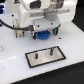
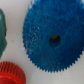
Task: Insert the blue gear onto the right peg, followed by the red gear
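While the fingers [image 1: 44,34] hover, blue gear [image 2: 51,39] lies beside red gear [image 2: 10,73].

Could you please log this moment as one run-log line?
gripper: over blue gear, grip state unclear | red gear: beside it | plate: both pegs bare

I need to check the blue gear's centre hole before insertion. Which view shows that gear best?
The wrist view: the blue gear fills most of the picture, with its teeth and dark centre hole plain. The exterior view shows only a small blue patch under the gripper, mostly hidden by the arm.
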